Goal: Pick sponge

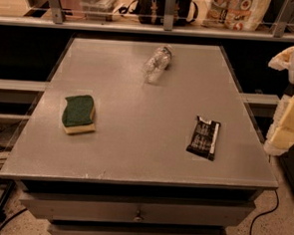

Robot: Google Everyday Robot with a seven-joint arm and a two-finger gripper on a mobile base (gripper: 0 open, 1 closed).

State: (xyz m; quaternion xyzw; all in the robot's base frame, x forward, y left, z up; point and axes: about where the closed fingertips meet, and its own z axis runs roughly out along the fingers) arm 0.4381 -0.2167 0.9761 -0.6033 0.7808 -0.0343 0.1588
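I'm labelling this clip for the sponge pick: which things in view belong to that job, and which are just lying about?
Job: sponge, left on the table; gripper, at the view's right edge, beyond the table.
Lying about: plastic bottle, on its side at the back; black wrapper, front right.

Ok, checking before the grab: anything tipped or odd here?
Only the clear plastic bottle, lying on its side at the far end of the grey table. The green-topped yellow sponge sits flat at left; the gripper hangs beyond the right edge.
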